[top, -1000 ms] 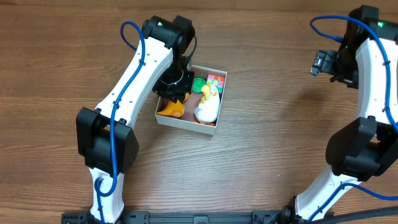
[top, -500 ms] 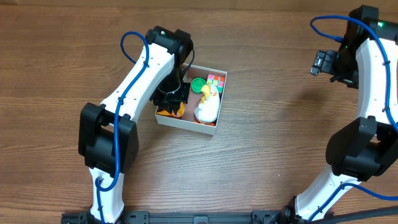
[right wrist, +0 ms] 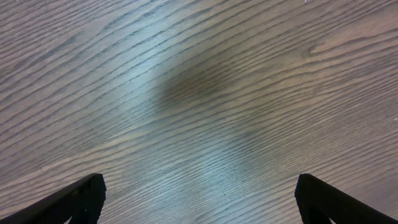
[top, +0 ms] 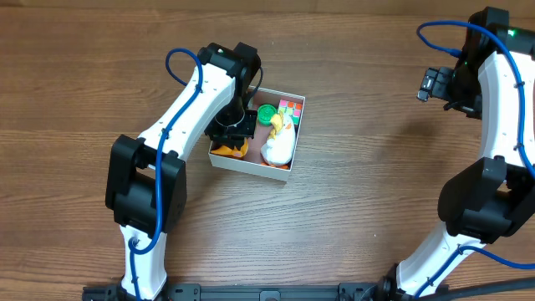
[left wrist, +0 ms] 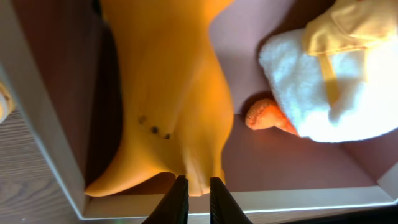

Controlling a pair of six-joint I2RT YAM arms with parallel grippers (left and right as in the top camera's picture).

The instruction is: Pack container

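The container [top: 248,167] is a shallow white-walled box with a pinkish-brown floor [left wrist: 298,162], left of the table's centre. My left gripper [left wrist: 195,186] reaches down into its left half. Its narrow jaws are pinched on the thin lower end of an orange toy [left wrist: 174,93], which stands against the left wall [left wrist: 37,118]. From overhead the orange toy [top: 230,150] shows just below the left gripper [top: 231,134]. A white and yellow plush duck [top: 278,144] lies in the right half. My right gripper [right wrist: 199,199] hangs open over bare wood, far right.
A green round toy [top: 267,114] and a small multicoloured cube [top: 290,108] fill the container's far corner. The plush duck [left wrist: 323,93] and its orange foot [left wrist: 264,116] lie close to the right of the orange toy. The right gripper [top: 435,84] is held far from the box.
The left arm has shifted slightly down and left inside the container with the orange toy, which now sits lower against the left wall. The right arm has not moved.
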